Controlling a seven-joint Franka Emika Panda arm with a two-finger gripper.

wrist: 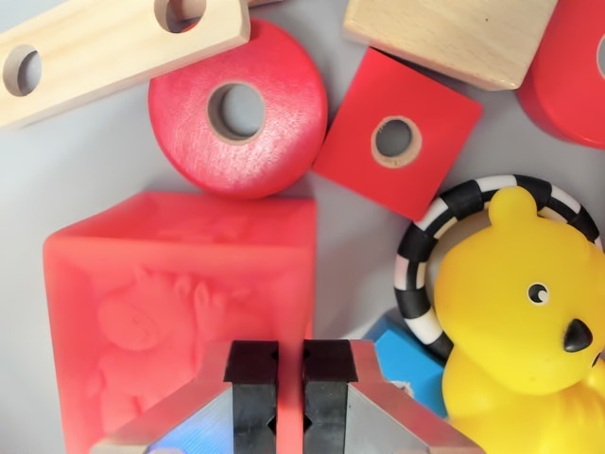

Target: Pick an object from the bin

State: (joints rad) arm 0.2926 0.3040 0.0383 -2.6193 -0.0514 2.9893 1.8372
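Gripper (290,378) pads nearly pressed together, pinching edge of red embossed cube (180,284). Risk: shut jaws bump cube top, no grasp; yellow bear (529,331) crowds right.

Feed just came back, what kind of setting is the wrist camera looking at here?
Probably a toy bin on a test rig: a grey floor crowded with loose toys, such as a red wooden ring, a yellow rubber bear and a soft red cube under the end effector.
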